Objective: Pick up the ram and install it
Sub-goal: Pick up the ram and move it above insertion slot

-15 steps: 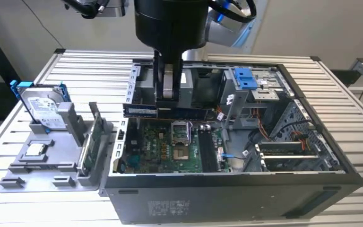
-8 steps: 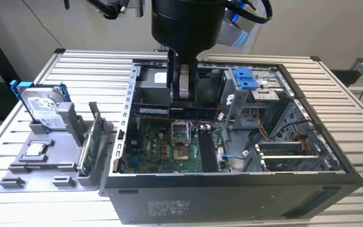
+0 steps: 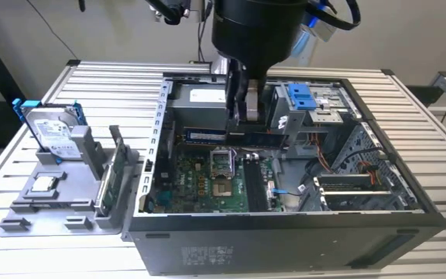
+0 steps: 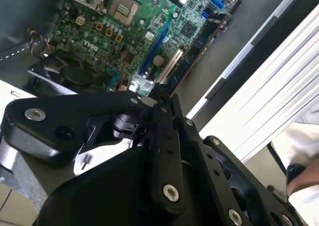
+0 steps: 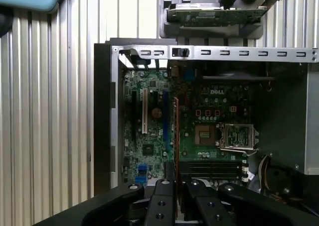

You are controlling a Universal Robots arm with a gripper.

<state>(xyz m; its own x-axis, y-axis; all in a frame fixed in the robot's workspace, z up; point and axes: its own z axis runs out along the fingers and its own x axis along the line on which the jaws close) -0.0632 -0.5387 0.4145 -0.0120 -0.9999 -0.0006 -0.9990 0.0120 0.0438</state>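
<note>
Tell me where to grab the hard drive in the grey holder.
Probably from above: pinch the hard drive by its two flat faces near the top edge. It stands on edge in the grey holder with its lower end in a slot, so only the upper part, rimmed by the blue frame, is free.

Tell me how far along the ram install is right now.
Pickup looks done: the gripper is shut on the ram, holding it above the motherboard inside the open case. Seating is left: the ram appears to hang clear of the dark memory slots and is not yet in one.
</note>
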